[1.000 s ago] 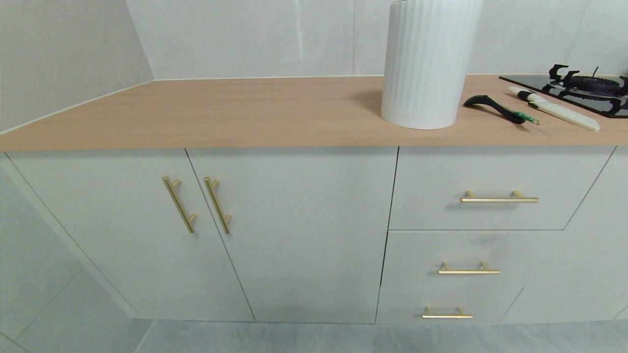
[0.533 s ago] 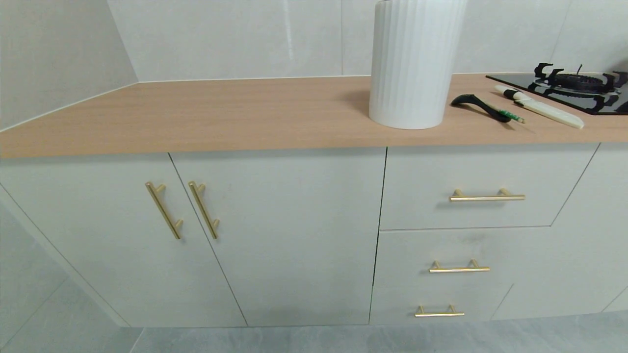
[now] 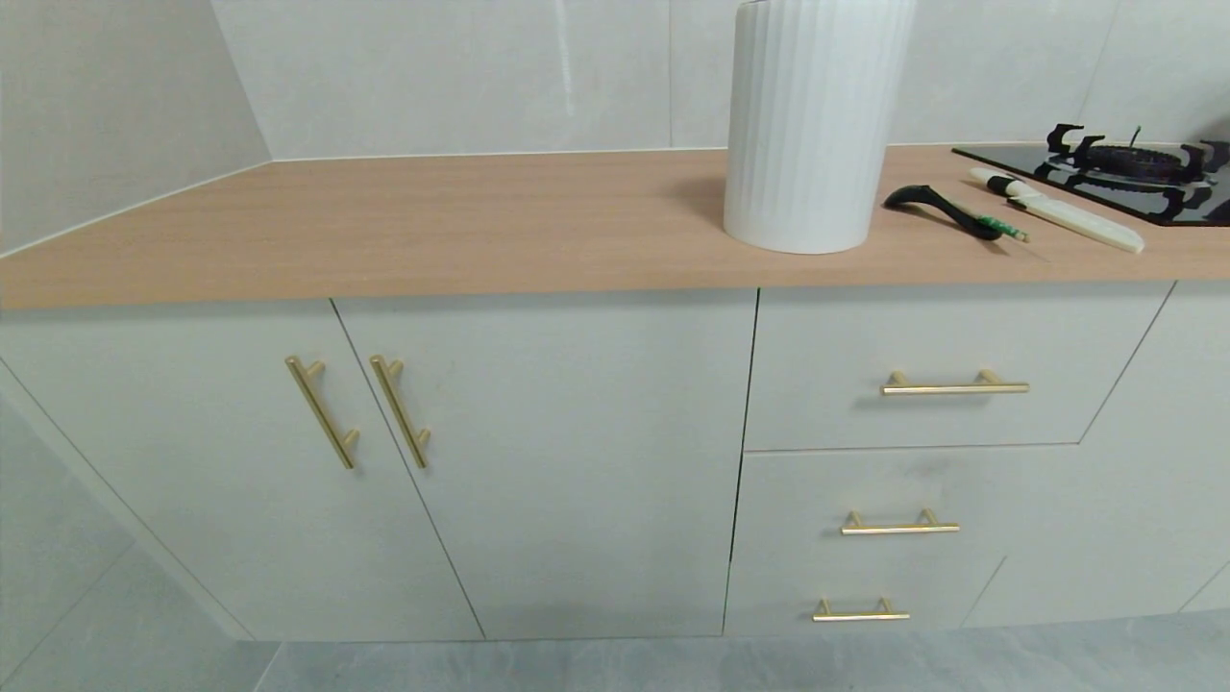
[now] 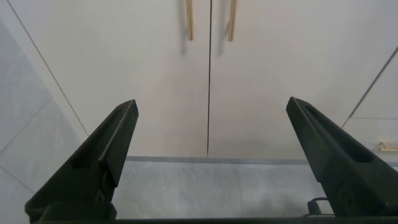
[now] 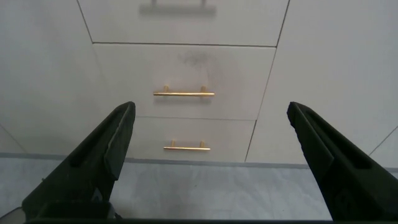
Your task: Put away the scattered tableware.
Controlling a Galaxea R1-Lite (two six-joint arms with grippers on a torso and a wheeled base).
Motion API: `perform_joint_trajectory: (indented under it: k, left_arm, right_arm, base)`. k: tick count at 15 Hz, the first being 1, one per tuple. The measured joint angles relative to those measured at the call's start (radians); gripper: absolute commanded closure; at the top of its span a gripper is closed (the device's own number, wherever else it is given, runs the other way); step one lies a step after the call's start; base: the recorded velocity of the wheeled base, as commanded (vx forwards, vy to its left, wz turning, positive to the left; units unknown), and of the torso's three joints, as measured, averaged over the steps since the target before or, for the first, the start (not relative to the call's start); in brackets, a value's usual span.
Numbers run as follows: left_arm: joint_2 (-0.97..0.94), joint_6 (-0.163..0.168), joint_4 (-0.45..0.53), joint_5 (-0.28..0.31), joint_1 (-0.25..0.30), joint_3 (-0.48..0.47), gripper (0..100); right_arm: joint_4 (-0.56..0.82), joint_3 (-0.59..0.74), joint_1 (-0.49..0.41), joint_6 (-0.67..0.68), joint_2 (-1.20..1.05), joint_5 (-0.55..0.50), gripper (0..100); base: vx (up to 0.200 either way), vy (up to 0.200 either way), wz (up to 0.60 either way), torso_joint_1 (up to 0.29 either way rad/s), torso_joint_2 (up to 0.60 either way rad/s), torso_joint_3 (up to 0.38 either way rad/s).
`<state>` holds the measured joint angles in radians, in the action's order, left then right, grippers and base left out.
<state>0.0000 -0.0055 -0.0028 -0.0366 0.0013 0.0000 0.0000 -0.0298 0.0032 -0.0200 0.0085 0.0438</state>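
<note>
Splayed left gripper and right gripper, white canister beside black spoon, possibly knife

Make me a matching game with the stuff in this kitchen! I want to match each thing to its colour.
Things:
1. ribbed container
2. curved utensil
3. top drawer handle
4. countertop

Colours:
A. mostly black
B. brown wood
C. white
D. gold

Pairs: 1-C, 2-A, 3-D, 4-B
</note>
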Motion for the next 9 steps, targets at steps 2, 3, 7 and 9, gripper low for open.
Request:
perform_joint_trajectory:
  k: [2, 3, 7, 9]
  left_arm:
    - [0.000, 0.000, 0.000, 0.000, 0.000, 0.000, 0]
    - [0.000, 0.000, 0.000, 0.000, 0.000, 0.000, 0]
    - [0.000, 0.000, 0.000, 0.000, 0.000, 0.000, 0]
    - [0.000, 0.000, 0.000, 0.000, 0.000, 0.000, 0]
  right_arm:
    - [0.003, -0.130, 0.010, 0.017, 0.070, 0.013, 0]
    - [0.007, -0.173, 0.016, 0.019, 0.127, 0.018, 0]
    - [0.016, -0.296, 0.048, 0.018, 0.446, 0.035, 0]
    - [0.013, -0.326, 0.077, 0.019, 0.621, 0.037, 0]
  base:
    - [0.000, 0.000, 0.00, 0.000, 0.00, 0.000]
    - [0.000, 0.000, 0.00, 0.000, 0.00, 0.000]
    - [0.000, 0.000, 0.00, 0.000, 0.00, 0.000]
    - [0.000, 0.000, 0.00, 0.000, 0.00, 0.000]
